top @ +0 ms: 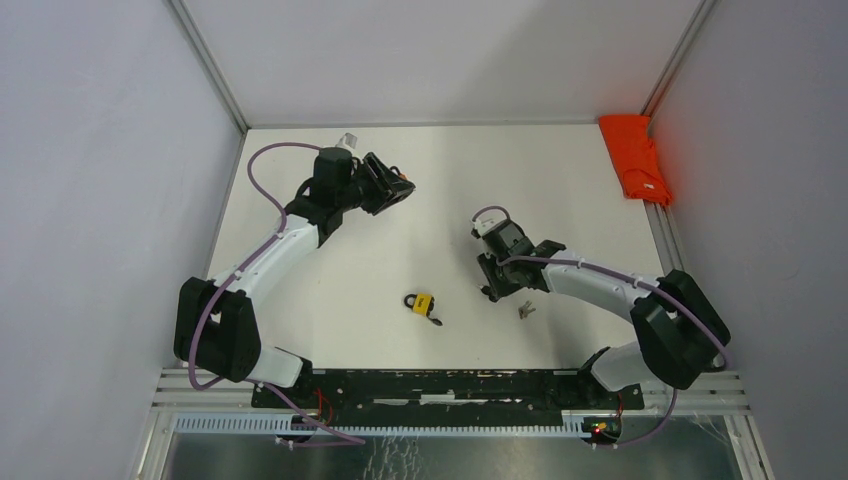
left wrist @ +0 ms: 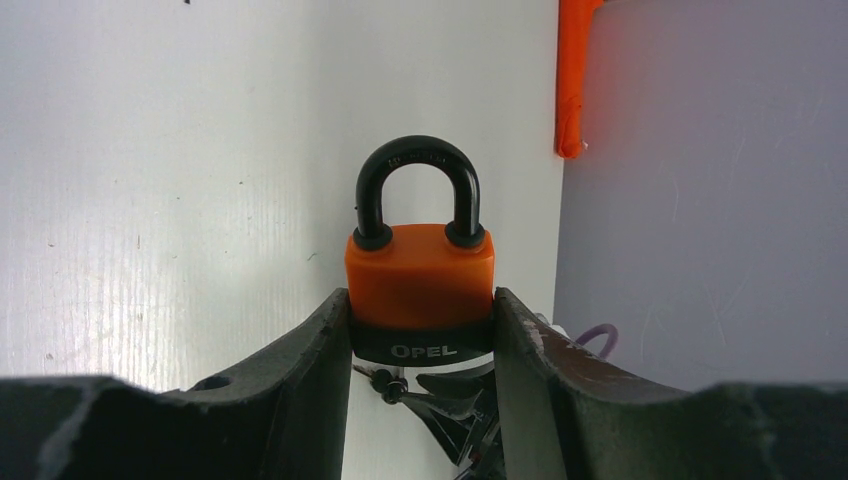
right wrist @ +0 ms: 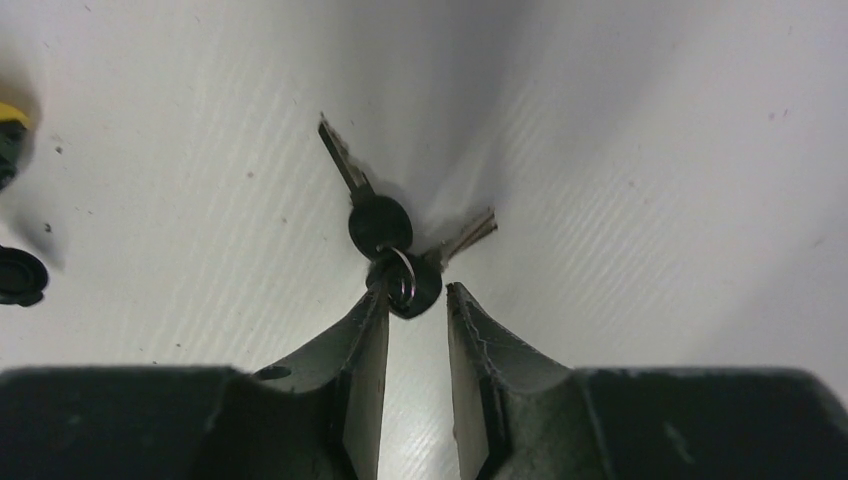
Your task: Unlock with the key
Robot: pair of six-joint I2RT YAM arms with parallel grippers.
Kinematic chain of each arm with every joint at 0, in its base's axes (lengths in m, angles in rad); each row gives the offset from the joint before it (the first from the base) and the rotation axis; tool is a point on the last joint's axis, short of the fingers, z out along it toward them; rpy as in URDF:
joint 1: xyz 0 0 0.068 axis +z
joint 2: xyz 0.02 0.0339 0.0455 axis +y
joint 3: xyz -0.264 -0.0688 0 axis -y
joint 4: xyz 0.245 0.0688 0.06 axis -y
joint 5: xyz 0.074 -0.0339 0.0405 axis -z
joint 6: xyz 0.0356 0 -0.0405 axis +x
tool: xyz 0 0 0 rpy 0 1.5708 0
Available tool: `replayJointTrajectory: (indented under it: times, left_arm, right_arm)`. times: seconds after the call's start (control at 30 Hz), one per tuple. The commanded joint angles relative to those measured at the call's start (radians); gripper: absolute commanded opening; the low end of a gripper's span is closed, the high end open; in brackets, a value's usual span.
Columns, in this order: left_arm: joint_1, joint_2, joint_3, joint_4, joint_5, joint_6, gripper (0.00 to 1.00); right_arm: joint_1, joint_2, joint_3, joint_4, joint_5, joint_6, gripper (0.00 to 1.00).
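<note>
**Top external, left wrist and right wrist views.** An orange-bodied padlock with a black shackle and a black base band (left wrist: 420, 275) is clamped by its two sides between the fingers of the left gripper (left wrist: 420, 300). The shackle is turned away from the wrist and is seated in both holes of the body. The lock is held above the far left part of the white table (top: 400, 240). Small dark pieces are seen below the black band, between the fingers, but what they are cannot be told.

A pair of black-headed metal keys on a small ring (right wrist: 385, 245) is seen flat on the table, the two blades splayed away from the right gripper (right wrist: 417, 292). The jaws of this gripper are set narrowly apart, with bare table visible between them. The nearer key head is found at the mouth of the gap, against one fingertip and not pinched.

A second, yellow-bodied padlock (top: 422, 303) is laid on the table between the two arms, near the right gripper. A folded orange cloth (top: 632, 160) is placed at the far right corner.
</note>
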Motion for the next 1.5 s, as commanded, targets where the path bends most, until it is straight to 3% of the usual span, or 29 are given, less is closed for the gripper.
replayJointTrajectory:
  times: [0.0,0.23,0.4,0.83,1.17,1.27,1.4,1.47]
  left_arm:
    - [0.006,-0.019,0.008,0.082,0.029,0.028,0.02]
    - [0.005,-0.024,0.004,0.084,0.029,0.025,0.02]
    - [0.005,-0.024,-0.001,0.092,0.038,0.019,0.02]
    - [0.009,-0.041,-0.007,0.073,0.028,0.037,0.02]
    - [0.022,-0.029,-0.002,0.072,0.035,0.045,0.02]
    - [0.022,-0.022,-0.002,0.083,0.040,0.039,0.02]
    - [0.022,-0.011,-0.002,0.093,0.052,0.031,0.02]
    - [0.022,-0.015,-0.005,0.092,0.052,0.031,0.02]
  right_arm:
    - [0.001,-0.050,-0.041,-0.050,0.039,0.033,0.31]
    - [0.004,-0.099,-0.105,-0.058,0.055,0.051,0.27]
    - [0.003,-0.033,-0.102,-0.022,0.079,0.045,0.27]
    - [-0.005,0.231,0.195,0.037,0.126,-0.022,0.27]
    - [0.009,0.135,0.202,0.038,0.090,-0.050,0.26]
    - [0.028,0.110,0.169,0.045,0.086,-0.057,0.21]
    - [0.042,0.141,0.164,0.063,0.061,-0.053,0.03]
    - [0.057,0.162,0.177,0.074,0.038,-0.052,0.00]
